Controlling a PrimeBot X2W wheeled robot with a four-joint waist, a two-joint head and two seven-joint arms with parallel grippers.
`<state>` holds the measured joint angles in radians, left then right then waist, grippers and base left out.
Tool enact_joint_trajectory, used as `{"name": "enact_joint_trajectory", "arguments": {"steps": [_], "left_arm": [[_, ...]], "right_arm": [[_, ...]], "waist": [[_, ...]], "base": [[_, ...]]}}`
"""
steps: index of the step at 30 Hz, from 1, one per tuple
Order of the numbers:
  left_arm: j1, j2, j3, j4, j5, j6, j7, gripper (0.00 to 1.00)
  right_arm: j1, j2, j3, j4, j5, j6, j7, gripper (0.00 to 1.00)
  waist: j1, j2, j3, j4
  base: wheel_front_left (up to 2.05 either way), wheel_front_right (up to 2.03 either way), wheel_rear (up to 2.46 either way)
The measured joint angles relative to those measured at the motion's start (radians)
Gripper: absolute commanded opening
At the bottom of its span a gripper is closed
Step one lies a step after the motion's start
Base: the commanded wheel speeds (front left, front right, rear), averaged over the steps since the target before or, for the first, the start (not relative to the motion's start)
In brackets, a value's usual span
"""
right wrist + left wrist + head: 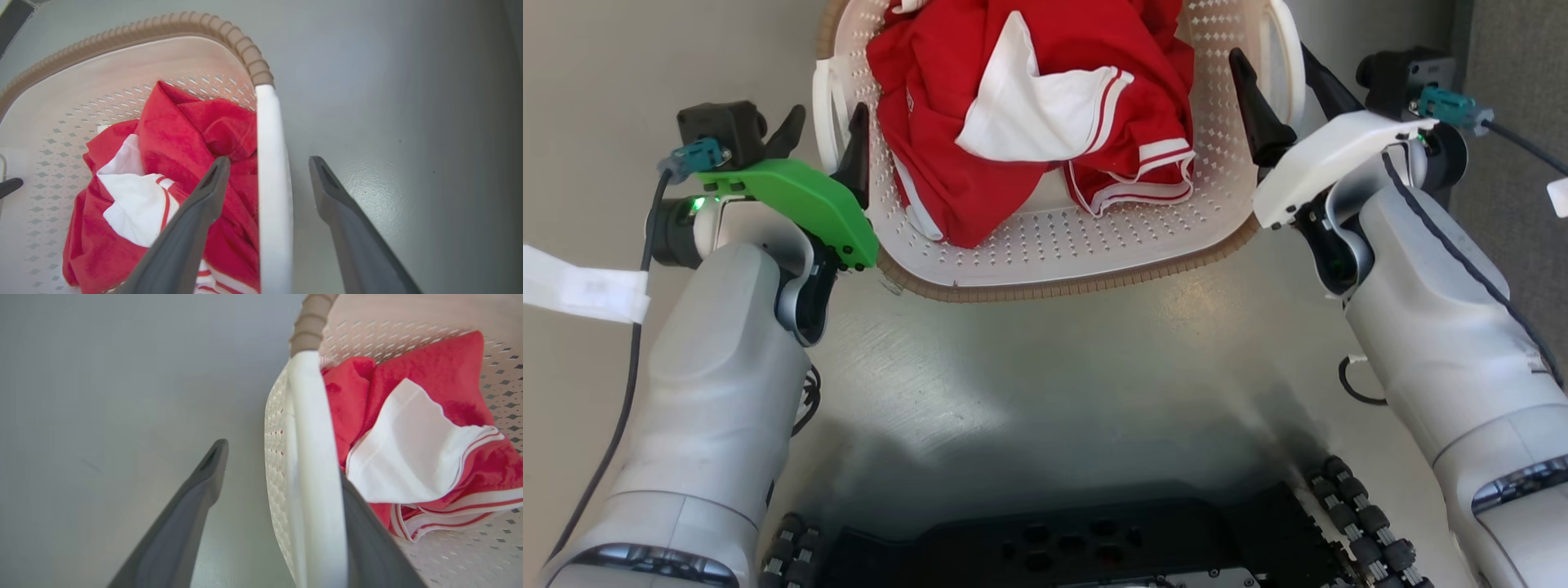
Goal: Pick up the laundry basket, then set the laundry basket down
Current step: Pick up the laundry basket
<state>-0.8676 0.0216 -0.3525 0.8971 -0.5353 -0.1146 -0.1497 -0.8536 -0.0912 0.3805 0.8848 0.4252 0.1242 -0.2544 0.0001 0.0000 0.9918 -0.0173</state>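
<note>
The laundry basket (1054, 286) is cream with perforated walls and a brown woven-look rim, and sits at the top centre of the head view. A red and white garment (1029, 106) lies crumpled inside it. My left gripper (827, 114) is open, one finger outside and one inside the basket's white left handle (310, 457). In the left wrist view the inner finger (367, 547) lies against that handle, while the outer one stands apart. My right gripper (1272, 53) is open astride the white right handle (271, 183), with gaps on both sides.
The basket rests over a smooth grey floor (1045, 384). My dark wheeled base (1078, 547) fills the bottom of the head view. A white label (580, 290) hangs on the left arm's cable. A darker carpeted strip (1519, 188) runs along the right.
</note>
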Motion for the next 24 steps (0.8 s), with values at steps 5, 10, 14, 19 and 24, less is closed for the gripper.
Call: {"name": "enact_joint_trajectory", "arguments": {"steps": [5, 10, 14, 19, 24], "left_arm": [[-0.030, -0.001, -0.019, 0.022, -0.017, -0.001, 0.004, 1.00], [-0.046, -0.003, -0.039, 0.051, -0.036, -0.008, -0.001, 0.98], [-0.056, -0.006, -0.050, 0.065, -0.059, -0.010, -0.001, 0.31], [-0.071, -0.019, -0.068, 0.075, -0.080, -0.008, -0.010, 0.00], [-0.080, -0.019, -0.079, 0.104, -0.085, -0.008, -0.019, 0.00]], "right_arm": [[-0.036, 0.001, 0.013, 0.042, 0.009, 0.000, 0.001, 1.00], [-0.063, 0.005, 0.027, 0.087, 0.033, 0.000, 0.001, 0.48], [-0.073, 0.008, 0.043, 0.108, 0.051, 0.001, 0.001, 0.11], [-0.091, 0.024, 0.056, 0.126, 0.067, 0.000, 0.001, 0.00], [-0.101, 0.031, 0.074, 0.147, 0.078, 0.000, 0.001, 0.00]], "waist": [[0.0000, 0.0000, 0.023, -0.002], [0.0000, 0.0000, 0.035, -0.001], [-0.0001, 0.0000, 0.035, 0.000], [-0.0001, 0.0000, 0.033, 0.000], [-0.0001, 0.0000, 0.023, -0.001]], "base": [[0.00, 0.00, 0.00], [0.00, 0.00, 0.00], [0.00, 0.00, 0.00], [0.00, 0.00, 0.00], [0.00, 0.00, 0.00]]}}
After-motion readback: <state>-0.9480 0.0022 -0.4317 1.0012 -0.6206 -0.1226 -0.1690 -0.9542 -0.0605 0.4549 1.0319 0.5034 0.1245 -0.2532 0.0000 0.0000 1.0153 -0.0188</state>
